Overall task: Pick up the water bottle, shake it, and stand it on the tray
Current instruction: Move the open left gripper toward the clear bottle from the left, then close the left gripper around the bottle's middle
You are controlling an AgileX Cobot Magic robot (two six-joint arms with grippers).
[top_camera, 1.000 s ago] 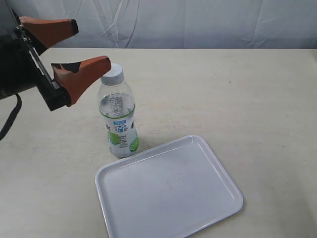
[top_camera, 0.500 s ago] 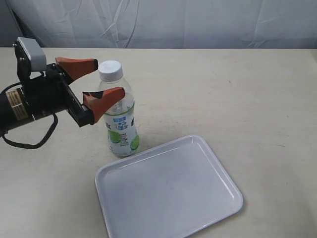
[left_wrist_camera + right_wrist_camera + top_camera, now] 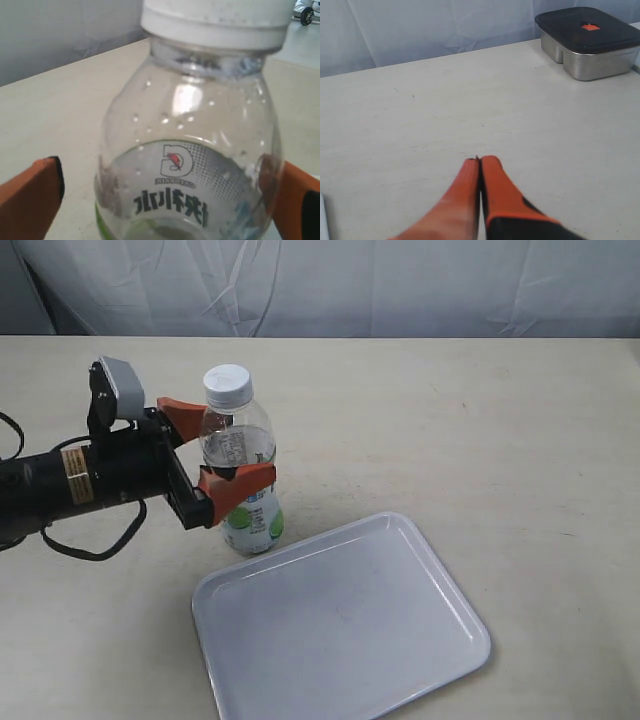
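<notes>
1. One water bottle point(image 3: 240, 445) is standing upright, just beside the far left corner of the one tray point(image 3: 340, 625).
2. Two grippers: the left gripper point(image 3: 236, 443) is straddling the bottle with its fingers apart, and the right gripper point(image 3: 479, 163) is showing fingers pressed together.
3. A beige table point(image 3: 450, 420) is carrying everything, including one lidded metal box point(image 3: 587, 42); white cloth point(image 3: 400, 280) is hanging behind.

Bottle point(image 3: 192, 125) label point(image 3: 172, 200): mirrored "G" logo with red bolt; mirrored Chinese characters beneath, read through the plastic.
</notes>
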